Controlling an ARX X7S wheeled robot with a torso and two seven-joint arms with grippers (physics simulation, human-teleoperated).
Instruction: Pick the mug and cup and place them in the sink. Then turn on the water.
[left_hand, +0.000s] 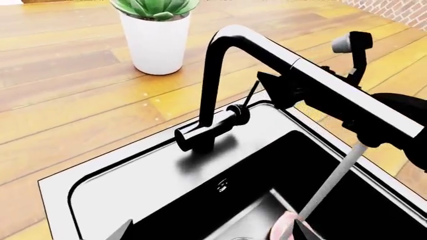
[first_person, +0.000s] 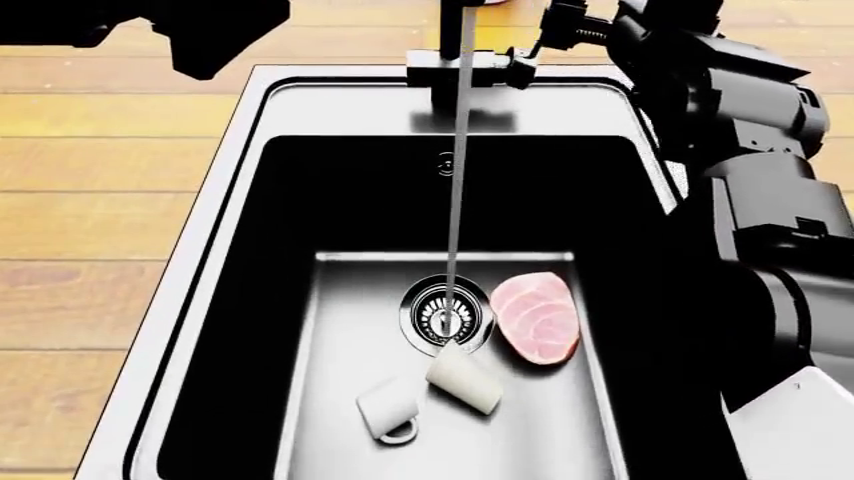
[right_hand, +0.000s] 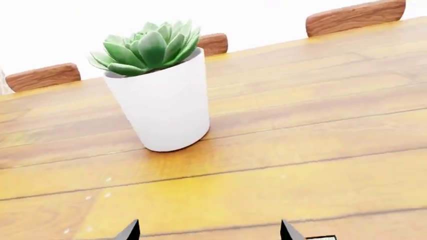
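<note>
— Start me off big. What's the widest thing you've got?

— The wooden desk (first_person: 107, 200), planks running all round, and set into it the sink (first_person: 254, 100), a black basin with a steel rim. The tall black tap (left_hand: 220, 75) stands at the far rim, spout out over the basin.

— Is it running?

— It is! The water (first_person: 454, 200) drops in a thin pale line straight onto the round drain (first_person: 445, 310).

— And the arms?

— The right arm (first_person: 747, 150) reaches up along the basin's right side, and the right tool (first_person: 567, 25) sits just beside the tap base. From its own camera I see two dark finger tips (right_hand: 130, 231) well apart, nothing between them, so it's spread wide. The left tool (first_person: 200, 30) hangs over the desk at the far left corner; I cannot tell whether it's wide or narrow.

— Anything behind the tap?

— A white plant pot (right_hand: 163, 107) with a green succulent, standing on the desk beyond the sink.

— Down in the basin?

— A pink slab of meat (first_person: 537, 315) just right of the drain. The cup (first_person: 465, 380) lies on its side by the drain's near edge. The mug (first_person: 387, 408) lies tipped over just left of it, handle toward me.
</note>
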